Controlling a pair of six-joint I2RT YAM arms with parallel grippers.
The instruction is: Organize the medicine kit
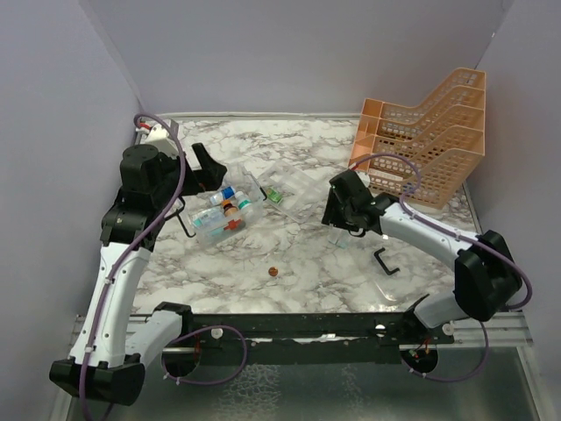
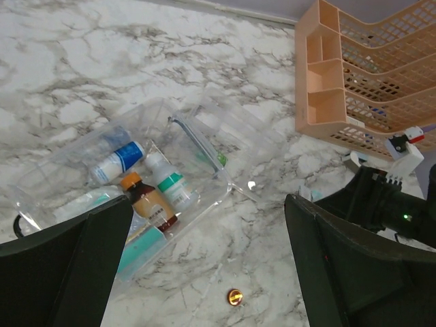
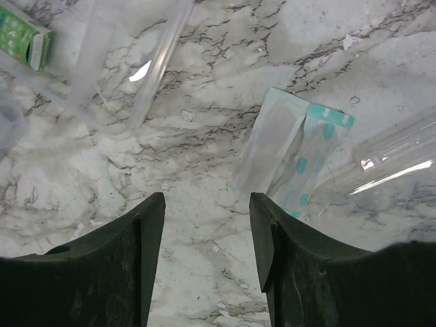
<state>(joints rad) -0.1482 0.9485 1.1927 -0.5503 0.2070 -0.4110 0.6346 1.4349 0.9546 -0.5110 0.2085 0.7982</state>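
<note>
Right tool [image 3: 206,203]: fingers apart, over two sachets [image 3: 291,155] on the tabletop [image 3: 204,102]. Left tool [image 2: 208,204]: fingers apart, above the medicine kit [image 2: 65,167], a clear box left of centre holding small bottles [image 2: 146,191]. Kit sits well apart from the orange rack [image 1: 429,145] and the tabletop's near edge.

Soft, even light falls from above, bright across the pale marble counter [image 1: 298,263], with only faint shadows under the arms in the top view. Small white glints sit on clear plastic: one at the right corner of the medicine kit [image 2: 65,170], and streaks on the clear plastic lid [image 3: 116,75] and on the clear plastic piece [image 3: 395,160] at right. The wrist views keep the counter sharp, while the left pincer [image 2: 208,201] and right pincer [image 3: 206,201] loom dark and soft-edged. The walls splay outward in the top view.
</note>
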